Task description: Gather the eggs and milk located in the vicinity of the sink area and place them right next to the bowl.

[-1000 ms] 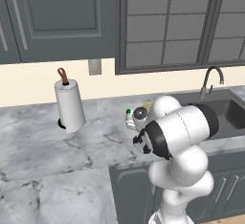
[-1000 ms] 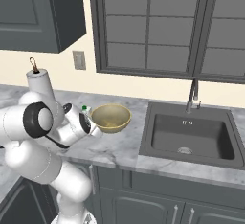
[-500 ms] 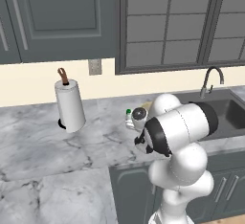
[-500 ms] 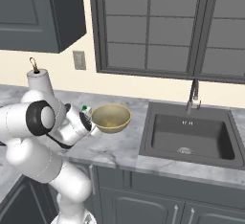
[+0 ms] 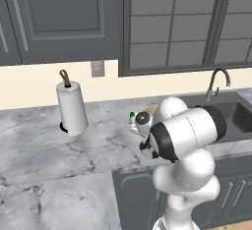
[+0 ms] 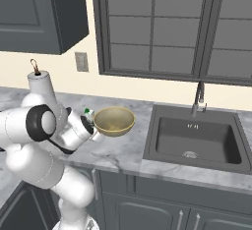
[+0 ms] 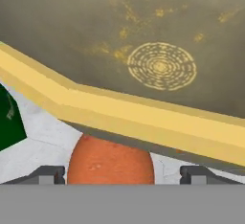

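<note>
Grey marble counter (image 6: 123,150) under a dark window, arm low beside the bowl (image 6: 114,121).

In the hand view the gripper (image 7: 117,174) stands with its fingertips spread wide, an egg (image 7: 111,163) between them on the counter just under the bowl's rim, apparently set there for the task. The milk (image 6: 88,113) stands just left of the bowl.

The tan-yellow bowl (image 6: 114,121) sits on the marble counter (image 6: 123,159), left of the dark sink (image 6: 193,139) with its faucet (image 6: 198,98). Just beside the bowl's left rim, the milk's (image 6: 88,112) green cap peeks above the white arm (image 6: 44,130).
</note>
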Controlling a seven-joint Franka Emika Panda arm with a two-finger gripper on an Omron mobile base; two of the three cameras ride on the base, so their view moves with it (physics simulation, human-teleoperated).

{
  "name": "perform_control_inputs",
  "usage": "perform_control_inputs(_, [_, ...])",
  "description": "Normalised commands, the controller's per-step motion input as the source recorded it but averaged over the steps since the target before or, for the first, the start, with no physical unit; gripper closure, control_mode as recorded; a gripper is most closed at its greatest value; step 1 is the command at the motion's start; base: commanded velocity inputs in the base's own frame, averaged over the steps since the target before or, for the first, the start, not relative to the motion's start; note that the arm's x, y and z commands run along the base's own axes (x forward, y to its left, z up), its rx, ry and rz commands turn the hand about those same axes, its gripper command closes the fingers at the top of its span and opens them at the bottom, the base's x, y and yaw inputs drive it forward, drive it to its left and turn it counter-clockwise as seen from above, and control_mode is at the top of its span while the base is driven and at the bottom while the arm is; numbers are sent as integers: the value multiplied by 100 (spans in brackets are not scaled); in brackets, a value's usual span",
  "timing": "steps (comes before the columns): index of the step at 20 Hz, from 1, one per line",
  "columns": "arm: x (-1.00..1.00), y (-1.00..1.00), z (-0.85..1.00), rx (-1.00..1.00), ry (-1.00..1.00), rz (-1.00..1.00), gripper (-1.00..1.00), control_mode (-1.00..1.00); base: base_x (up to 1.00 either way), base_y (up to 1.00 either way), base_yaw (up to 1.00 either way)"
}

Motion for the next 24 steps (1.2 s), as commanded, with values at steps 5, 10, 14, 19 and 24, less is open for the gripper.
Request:
perform_control_inputs(5, [-23, 0, 34, 0, 6, -8, -100, -100, 0, 0, 0])
perform_control_inputs(10, [-26, 0, 58, 1, 2, -9, -100, -100, 0, 0, 0])
perform_control_inputs(14, [-23, 0, 84, 4, 8, -8, -100, -100, 0, 0, 0])
perform_control_inputs(19, [-1, -11, 67, 8, 25, -2, -100, -100, 0, 0, 0])
perform_control_inputs(24, [-28, -29, 46, 12, 23, 7, -100, -100, 0, 0, 0])
